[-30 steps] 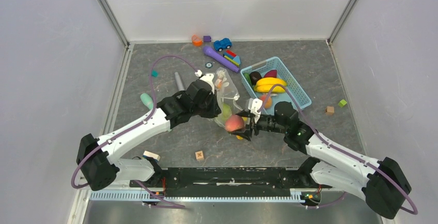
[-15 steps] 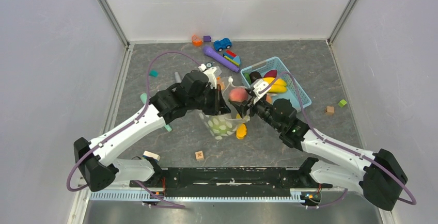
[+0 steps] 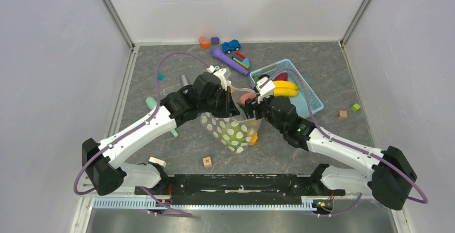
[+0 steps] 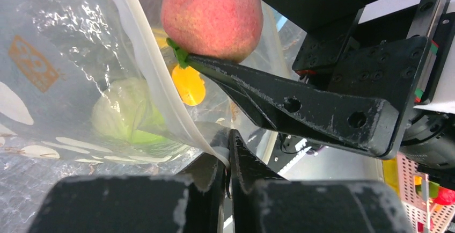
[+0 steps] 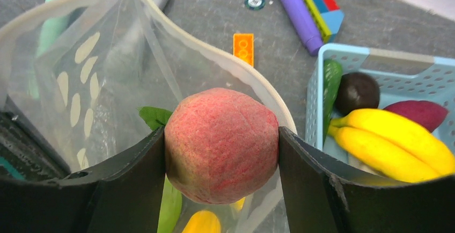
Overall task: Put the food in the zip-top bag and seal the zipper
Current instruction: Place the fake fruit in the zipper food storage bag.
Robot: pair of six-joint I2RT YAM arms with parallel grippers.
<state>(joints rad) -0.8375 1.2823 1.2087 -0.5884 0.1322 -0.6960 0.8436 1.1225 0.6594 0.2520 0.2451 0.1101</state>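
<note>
1. Above the tabletop (image 3: 188, 152), the left end effector (image 4: 228, 158) is pressed together on the zipper (image 4: 155, 77), holding the zip-top bag (image 3: 230, 128) up with its mouth open.
2. The right end effector (image 5: 221, 152) pinches a peach (image 5: 220, 136) at that mouth; it may not be fully past the rim.
3. Best to lower the peach deeper, clear of the zipper, before letting go.
4. A cabbage (image 4: 129, 117) lies inside; bananas (image 3: 284, 88) sit in the basket (image 3: 311, 96).
</note>
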